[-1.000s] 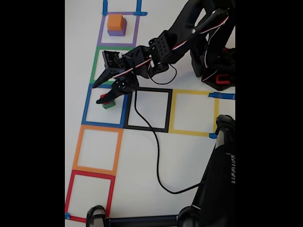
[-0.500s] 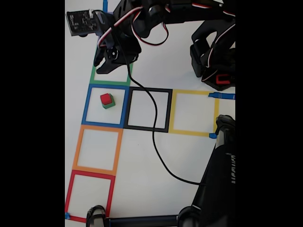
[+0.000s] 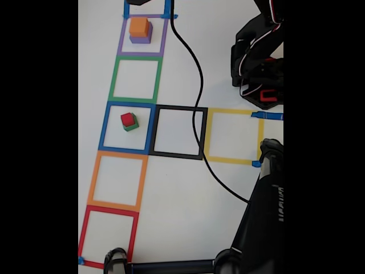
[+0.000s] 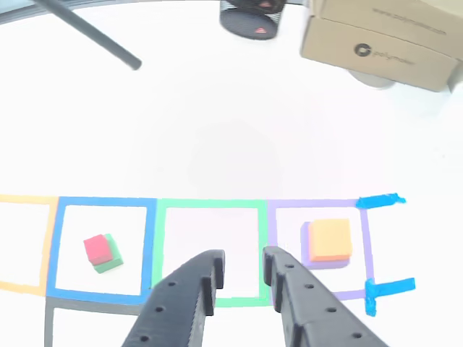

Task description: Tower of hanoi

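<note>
White surface [image 3: 182,228]: your hand [image 4: 242,278] hangs released beside the orange cube [image 4: 330,239], probably drawing back.

Black plastic arm [image 3: 258,54]; red accents; black cable [image 3: 197,108]; hand [image 4: 242,266] fingers hole-dotted.

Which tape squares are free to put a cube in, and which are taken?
Free: the green square between the two stacks, and the orange, red and yellow squares. The black square has a cable across it. Taken: the blue square by the red cube on green, the purple square by the orange cube on purple.
</note>
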`<state>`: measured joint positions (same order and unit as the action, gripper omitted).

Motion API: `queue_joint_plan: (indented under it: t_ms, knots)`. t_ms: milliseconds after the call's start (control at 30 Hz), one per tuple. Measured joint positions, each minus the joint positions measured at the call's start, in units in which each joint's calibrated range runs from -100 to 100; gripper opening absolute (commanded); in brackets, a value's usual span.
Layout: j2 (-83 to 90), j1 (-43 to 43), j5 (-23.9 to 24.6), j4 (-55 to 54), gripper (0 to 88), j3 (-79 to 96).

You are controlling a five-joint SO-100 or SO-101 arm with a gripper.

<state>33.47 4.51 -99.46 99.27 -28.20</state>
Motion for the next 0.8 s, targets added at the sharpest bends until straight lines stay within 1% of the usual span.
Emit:
queue_joint_plan:
  t_ms: [200,300,400,500,567,633,733,800]
  knots:
    - [2.45,11.70,0.00,0.00,1.2,1.33]
    - [4.05,19.19,0.00,0.00,1.2,3.90]
    - [5.23,24.58,0.00,0.00,1.9,6.99]
    - [6.84,30.66,0.00,0.00,9.4,10.89]
    - [8.36,32.77,0.00,0.00,17.2,14.34]
    - [10.47,34.05,0.00,-0.48,22.3,19.21]
    - [14.35,35.81,0.00,-4.27,26.1,27.89]
    - [17.64,35.58,0.00,-9.27,25.4,35.59]
